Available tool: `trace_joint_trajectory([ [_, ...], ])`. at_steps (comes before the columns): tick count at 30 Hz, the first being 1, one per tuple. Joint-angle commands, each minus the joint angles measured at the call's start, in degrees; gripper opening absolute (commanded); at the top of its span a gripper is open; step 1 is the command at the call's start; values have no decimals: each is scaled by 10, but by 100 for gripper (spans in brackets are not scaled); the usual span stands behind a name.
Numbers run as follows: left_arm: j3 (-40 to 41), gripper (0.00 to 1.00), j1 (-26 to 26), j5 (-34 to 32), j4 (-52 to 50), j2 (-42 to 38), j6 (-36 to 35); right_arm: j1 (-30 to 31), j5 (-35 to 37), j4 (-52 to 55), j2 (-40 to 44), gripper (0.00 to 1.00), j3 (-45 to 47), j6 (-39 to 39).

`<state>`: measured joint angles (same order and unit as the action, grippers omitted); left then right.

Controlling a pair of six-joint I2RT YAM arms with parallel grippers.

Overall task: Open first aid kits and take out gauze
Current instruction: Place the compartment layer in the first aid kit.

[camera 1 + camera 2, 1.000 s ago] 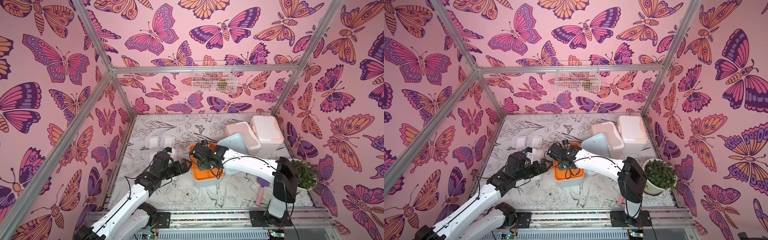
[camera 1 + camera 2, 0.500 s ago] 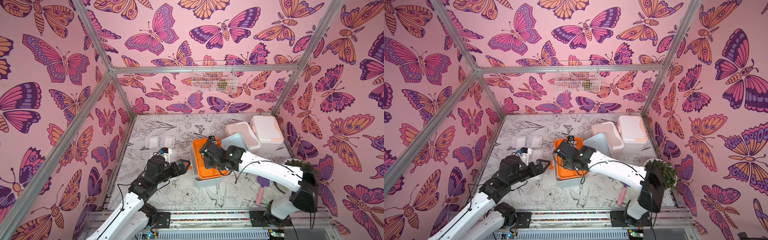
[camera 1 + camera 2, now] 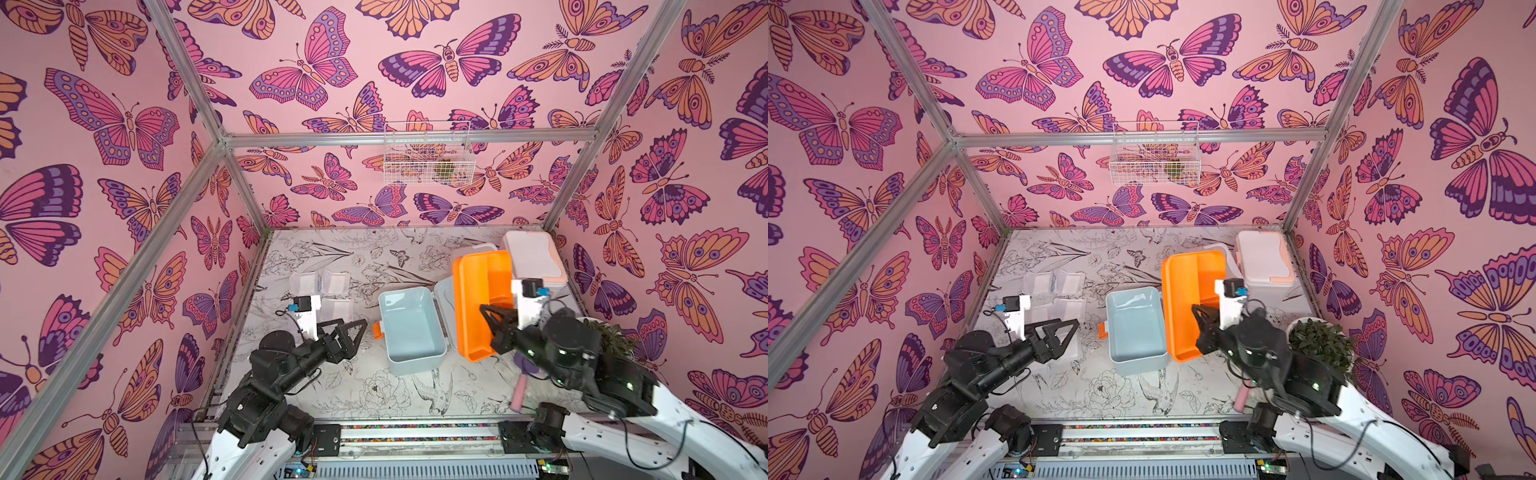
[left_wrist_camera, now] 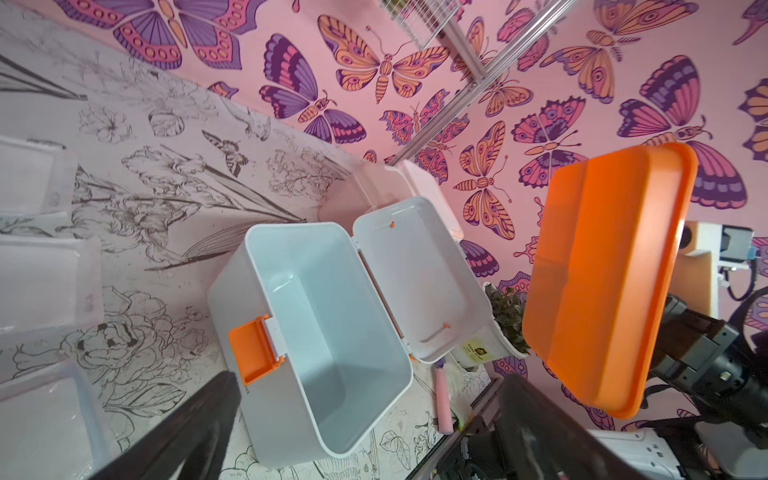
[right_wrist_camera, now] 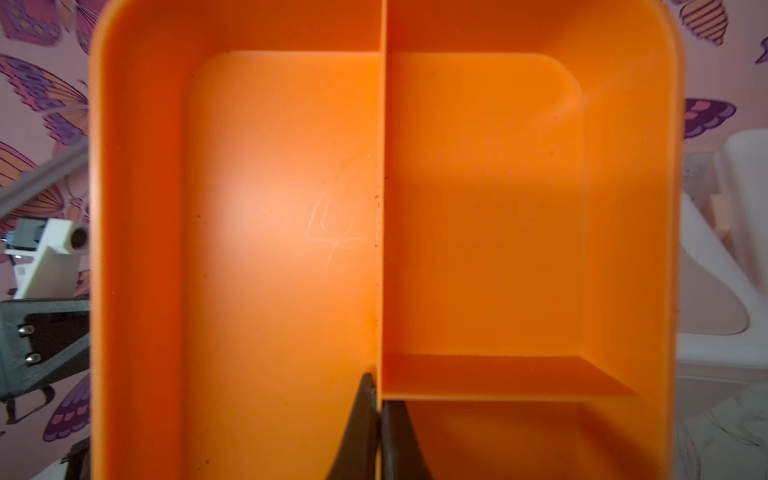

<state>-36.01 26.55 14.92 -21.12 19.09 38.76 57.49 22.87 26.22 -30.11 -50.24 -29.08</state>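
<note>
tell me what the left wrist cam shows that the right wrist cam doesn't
Only the left wrist view: the light blue kit, lid open and body empty, gauze packets beside it, and the potted plant. Only the right wrist view: the inside of the orange tray, three empty compartments, with the right gripper shut on the centre divider. Both: the orange tray itself, seen from underneath in the left wrist view.

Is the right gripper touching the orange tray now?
Touching. The right wrist view shows the right gripper closed on the middle divider of the orange tray, with no gap.
</note>
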Motion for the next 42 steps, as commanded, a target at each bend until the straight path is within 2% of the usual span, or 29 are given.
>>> trace_joint_trajectory([
  [1,6,100,2,-22,8,-50,-33,-3,27,-48,59,0,23,39],
  [5,14,100,2,-32,18,-75,-34,-3,37,-31,66,0,20,40],
  [13,20,100,2,-33,23,-26,-21,-3,-1,-54,-9,0,12,33],
  [16,28,100,2,-36,21,39,4,-3,-24,-50,-82,0,-13,25],
  [20,24,100,1,-12,12,170,28,-3,-75,-37,-199,0,-55,14],
  [23,17,100,-1,5,3,256,34,-2,-87,3,-294,0,-102,-10],
  [26,20,100,-2,14,5,290,38,-2,-102,40,-379,0,-149,-32],
  [31,48,100,-3,-23,14,232,41,-1,-123,89,-488,0,-217,-75],
  [38,65,100,-11,-82,-29,117,31,18,-84,206,-630,0,-339,-154],
  [42,68,100,-11,-93,-39,81,29,24,-74,230,-675,0,-371,-178],
])
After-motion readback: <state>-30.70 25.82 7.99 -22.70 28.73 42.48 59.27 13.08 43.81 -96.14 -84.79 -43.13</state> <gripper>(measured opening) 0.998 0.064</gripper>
